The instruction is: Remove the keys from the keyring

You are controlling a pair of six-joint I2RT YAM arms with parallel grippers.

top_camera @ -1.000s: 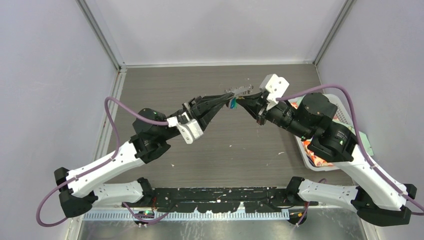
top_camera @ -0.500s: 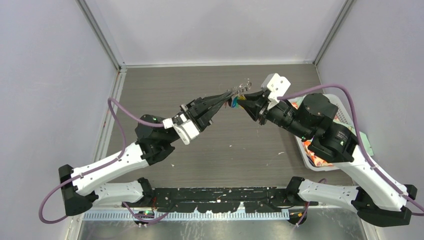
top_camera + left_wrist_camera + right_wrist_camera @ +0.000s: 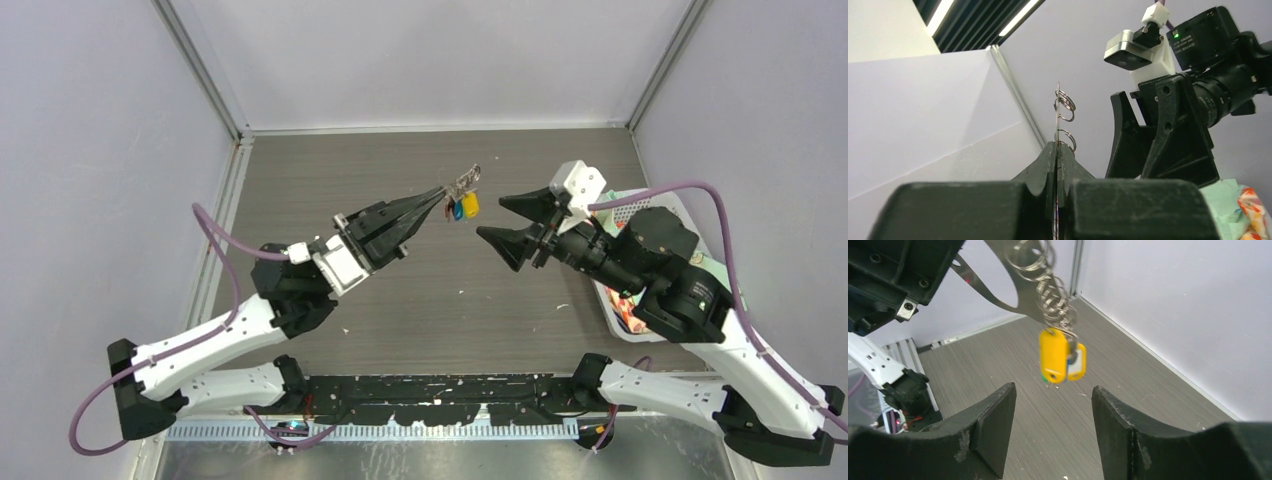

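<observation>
Lab robot cell: plain panel walls [image 3: 90,150], aluminium frame posts [image 3: 200,70], grey woodgrain table [image 3: 440,300] (ceiling strip lights [image 3: 1019,20] overhead).

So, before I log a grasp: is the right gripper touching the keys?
Apart. The top view shows bare table between the hanging keys and the open right gripper; the right wrist view agrees.

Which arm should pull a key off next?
Right. The right gripper is open, empty and facing the dangling keys; the left gripper is shut on the keyring, holding it up.
</observation>
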